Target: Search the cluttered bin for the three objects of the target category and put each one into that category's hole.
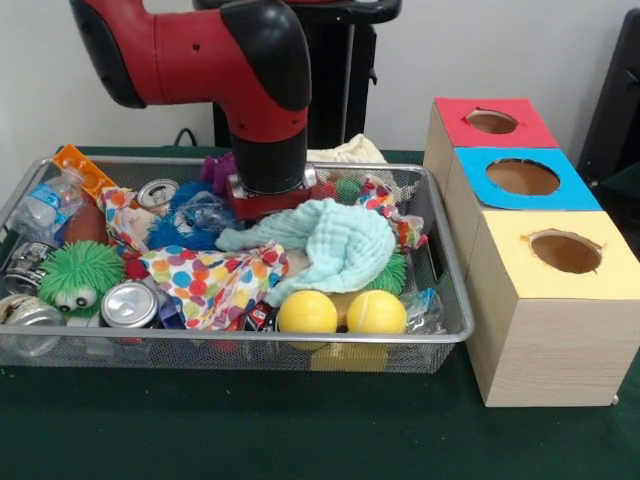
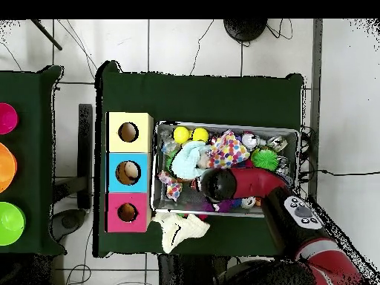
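Hand (image 1: 268, 205) is down in the wire bin (image 1: 440, 250), buried behind the mint cloth (image 1: 330, 245); can't tell if it's wide, narrow or holding anything. Arm (image 1: 200, 45) drops in from above over the bin's back half.

Tight round most of the hand: mint cloth in front, polka-dot cloth (image 1: 215, 280) front-left, blue fuzzy toy (image 1: 185, 225) to its left, patterned cloth (image 1: 385, 200) to its right. A patch of bare bin floor visible near it.

Two yellow balls (image 1: 340, 312) sit side by side against the front rim. Green spiky toy (image 1: 80, 275) and cans (image 1: 130, 303) fill the left end; plastic bottle (image 1: 40, 210) and orange block (image 1: 85, 170) at the far-left corner. Cream cloth (image 1: 350, 150) lies outside, behind the back rim.

Three boxes just right of the bin, in a row: red box (image 1: 495, 125), blue box (image 1: 520, 180), yellow box (image 1: 560, 255), each with a round hole on top. Space above them is open. Green counter (image 1: 250, 430) in front of the bin is open.

Target category not evident.
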Controlling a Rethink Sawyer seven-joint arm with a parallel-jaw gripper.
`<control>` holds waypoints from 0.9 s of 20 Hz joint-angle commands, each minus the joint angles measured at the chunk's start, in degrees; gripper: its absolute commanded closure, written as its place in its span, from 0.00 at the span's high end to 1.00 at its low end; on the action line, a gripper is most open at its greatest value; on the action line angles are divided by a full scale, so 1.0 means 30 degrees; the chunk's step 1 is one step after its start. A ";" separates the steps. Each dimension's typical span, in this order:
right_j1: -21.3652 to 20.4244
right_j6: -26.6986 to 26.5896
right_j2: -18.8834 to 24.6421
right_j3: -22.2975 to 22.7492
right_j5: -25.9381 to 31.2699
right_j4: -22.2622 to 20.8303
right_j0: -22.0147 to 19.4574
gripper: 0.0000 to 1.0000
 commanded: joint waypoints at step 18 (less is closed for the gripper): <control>0.0312 -0.7862 0.3613 -0.5213 0.3830 -0.3445 -0.3057 0.00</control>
